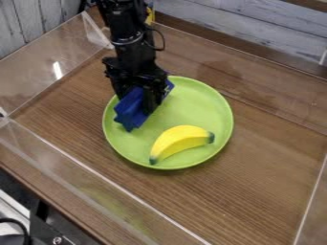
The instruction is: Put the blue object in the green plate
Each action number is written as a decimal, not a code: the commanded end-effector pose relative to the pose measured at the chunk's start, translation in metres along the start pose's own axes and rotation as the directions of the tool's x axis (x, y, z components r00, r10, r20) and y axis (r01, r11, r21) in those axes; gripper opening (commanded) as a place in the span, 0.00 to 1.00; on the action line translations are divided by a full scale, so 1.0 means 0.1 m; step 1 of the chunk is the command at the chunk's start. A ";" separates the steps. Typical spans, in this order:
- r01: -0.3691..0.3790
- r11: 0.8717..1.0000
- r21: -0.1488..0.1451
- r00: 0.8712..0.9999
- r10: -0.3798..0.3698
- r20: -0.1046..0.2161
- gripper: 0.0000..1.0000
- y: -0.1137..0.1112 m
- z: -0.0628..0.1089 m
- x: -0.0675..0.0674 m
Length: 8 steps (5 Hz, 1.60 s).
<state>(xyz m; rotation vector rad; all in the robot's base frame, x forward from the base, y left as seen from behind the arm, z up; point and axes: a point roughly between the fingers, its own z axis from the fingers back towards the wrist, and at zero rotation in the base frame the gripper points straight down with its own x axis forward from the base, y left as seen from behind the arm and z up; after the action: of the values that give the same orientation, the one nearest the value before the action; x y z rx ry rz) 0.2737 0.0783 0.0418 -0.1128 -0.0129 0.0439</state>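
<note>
The single camera view looks down on a wooden surface walled by clear panels. The green plate sits near the middle, and a yellow banana lies on its near part. The black gripper points straight down over the plate's left side — its jaws appear closed on the blue object, though the contact is hard to make out. The block sits tilted over the plate's left rim, touching or just above it — I cannot tell which.
</note>
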 end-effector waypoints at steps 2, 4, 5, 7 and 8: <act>-0.028 1.000 0.005 1.000 0.028 0.007 0.00 0.04 0.06 0.01; -0.048 0.999 0.010 0.999 0.048 -0.001 0.00 0.05 0.09 0.01; -0.057 0.998 0.011 0.998 0.057 -0.004 0.00 0.06 0.11 0.01; -0.046 0.999 0.012 0.999 0.046 -0.010 1.00 0.00 0.17 0.04; -0.044 0.999 0.013 0.999 0.044 -0.009 1.00 -0.04 0.23 0.05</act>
<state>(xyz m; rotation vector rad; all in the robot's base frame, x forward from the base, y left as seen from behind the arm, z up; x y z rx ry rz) 0.2712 0.0757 0.0504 -0.1190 0.0519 0.0965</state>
